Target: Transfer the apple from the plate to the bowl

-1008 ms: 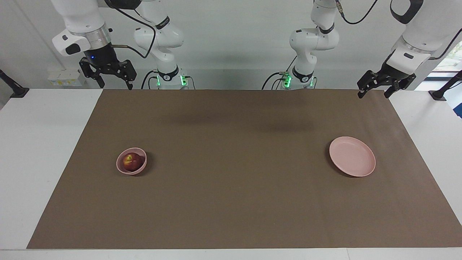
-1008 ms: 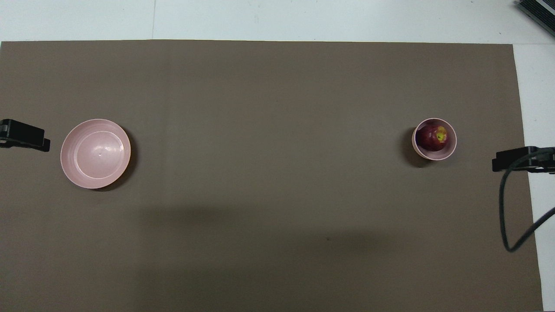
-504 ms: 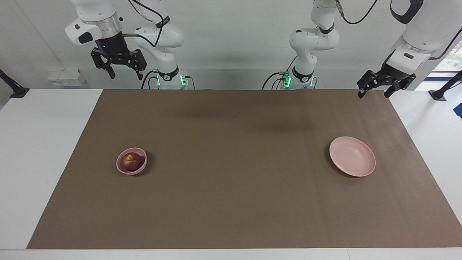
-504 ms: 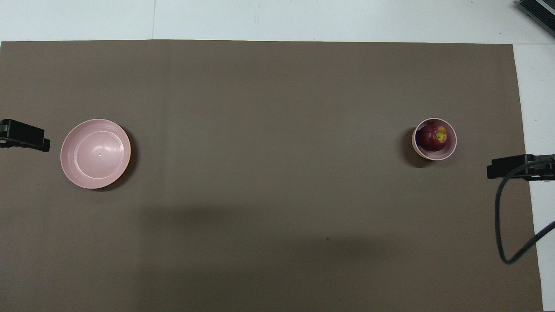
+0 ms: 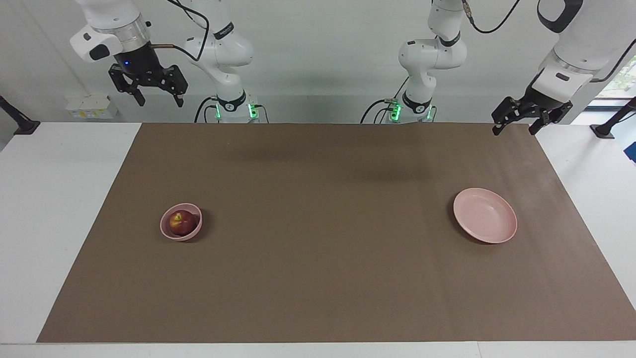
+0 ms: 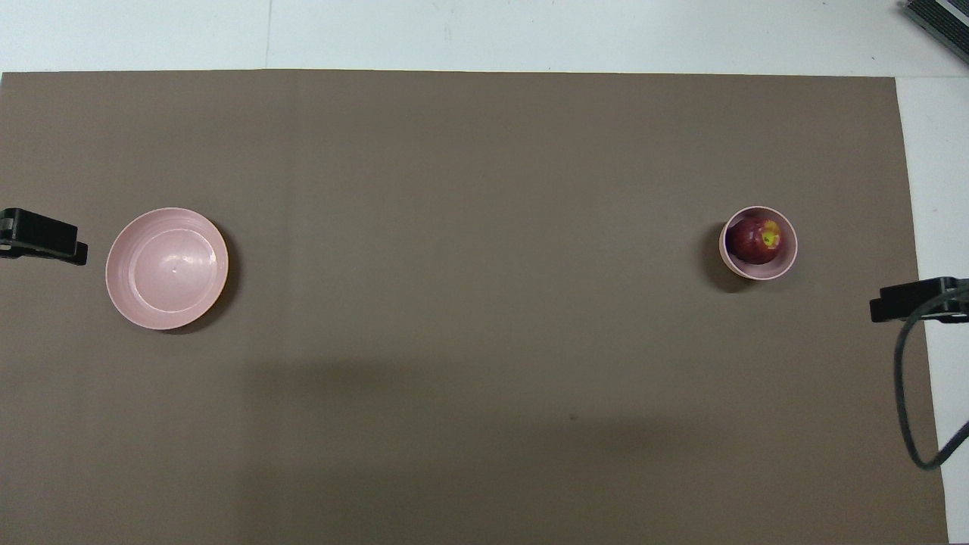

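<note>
The dark-red apple (image 5: 182, 222) lies in the small pink bowl (image 5: 167, 231) toward the right arm's end of the table. It also shows in the overhead view (image 6: 755, 241), inside the bowl (image 6: 759, 274). The flat pink plate (image 5: 484, 215) is bare toward the left arm's end, as the overhead view (image 6: 166, 269) confirms. My right gripper (image 5: 157, 102) hangs open and empty, high above the table's edge by the robots. My left gripper (image 5: 514, 130) is open and empty over the mat's corner by the robots, and that arm waits.
A brown mat (image 5: 318, 278) covers most of the white table (image 5: 54, 199). A small white box (image 5: 89, 107) sits at the wall near the right arm. A dark object (image 6: 939, 23) lies at the table's corner farthest from the robots.
My right gripper has shifted a little sideways. The apple, bowl, plate and left gripper have not moved.
</note>
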You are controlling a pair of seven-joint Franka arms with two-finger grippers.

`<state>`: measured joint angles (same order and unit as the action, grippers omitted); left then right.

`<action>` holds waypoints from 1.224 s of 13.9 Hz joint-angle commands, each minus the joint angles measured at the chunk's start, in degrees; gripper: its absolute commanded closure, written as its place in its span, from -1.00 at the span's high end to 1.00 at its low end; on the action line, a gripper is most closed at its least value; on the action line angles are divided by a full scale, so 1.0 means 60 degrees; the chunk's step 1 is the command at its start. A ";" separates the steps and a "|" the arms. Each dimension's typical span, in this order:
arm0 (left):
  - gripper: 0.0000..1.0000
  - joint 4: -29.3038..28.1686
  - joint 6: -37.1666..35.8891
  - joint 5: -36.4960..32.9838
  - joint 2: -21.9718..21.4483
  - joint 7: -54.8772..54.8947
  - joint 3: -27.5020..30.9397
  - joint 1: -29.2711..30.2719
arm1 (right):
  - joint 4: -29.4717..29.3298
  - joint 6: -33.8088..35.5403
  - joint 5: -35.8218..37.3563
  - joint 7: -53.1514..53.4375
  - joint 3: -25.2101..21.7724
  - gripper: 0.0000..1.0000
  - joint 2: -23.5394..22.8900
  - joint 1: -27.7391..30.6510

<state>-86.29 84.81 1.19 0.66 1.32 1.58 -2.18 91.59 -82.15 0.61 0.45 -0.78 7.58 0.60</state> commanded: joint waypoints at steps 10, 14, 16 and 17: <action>1.00 0.0143 -0.0175 -0.0067 0.0037 0.0043 0.0103 -0.0106 | 0.0511 -0.0591 0.0044 0.0336 0.0072 1.00 0.0289 -0.0028; 1.00 0.0143 -0.0175 -0.0067 0.0037 0.0043 0.0103 -0.0106 | 0.0423 -0.0723 0.0045 0.0014 0.0072 1.00 0.0186 0.0075; 1.00 0.0143 -0.0175 -0.0067 0.0037 0.0043 0.0103 -0.0106 | 0.0103 -0.0577 0.0045 -0.0001 0.0072 1.00 0.0012 0.0133; 1.00 0.0143 -0.0175 -0.0067 0.0037 0.0043 0.0103 -0.0106 | 0.0130 -0.0562 0.0045 0.0028 0.0057 1.00 0.0010 0.0134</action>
<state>-86.29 84.80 1.19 0.66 1.32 1.58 -2.18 92.39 -85.00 0.62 1.34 -0.67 7.62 0.53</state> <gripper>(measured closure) 0.000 0.000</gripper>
